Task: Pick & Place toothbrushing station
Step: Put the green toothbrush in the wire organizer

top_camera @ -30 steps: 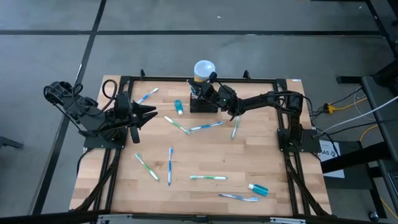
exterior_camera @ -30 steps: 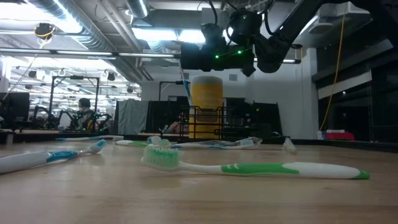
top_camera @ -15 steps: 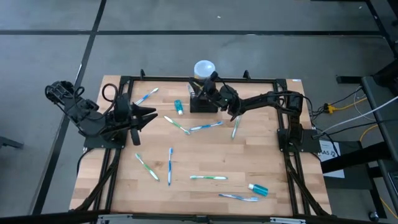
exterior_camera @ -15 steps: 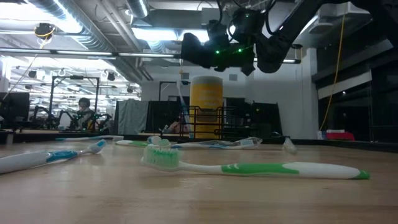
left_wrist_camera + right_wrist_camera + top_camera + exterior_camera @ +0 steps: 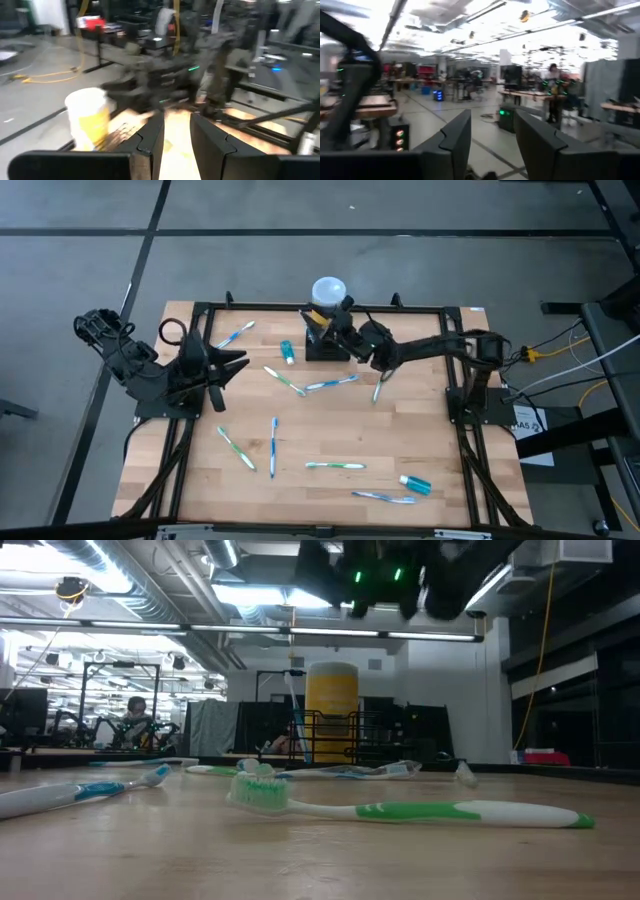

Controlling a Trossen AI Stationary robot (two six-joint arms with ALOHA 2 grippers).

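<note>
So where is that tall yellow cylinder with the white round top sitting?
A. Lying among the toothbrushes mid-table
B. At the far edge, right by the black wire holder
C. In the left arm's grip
B: the yellow cylinder stands upright at the table's far edge, right against the black wire holder.

Grey floor (image 5: 80, 240) crossed by dark seams surrounds the table. Beyond it, ceiling lights (image 5: 250, 595), ducts (image 5: 150, 585), a white wall (image 5: 450, 680) and workbenches (image 5: 530, 97), with 1 person (image 5: 135, 720) seated.
</note>
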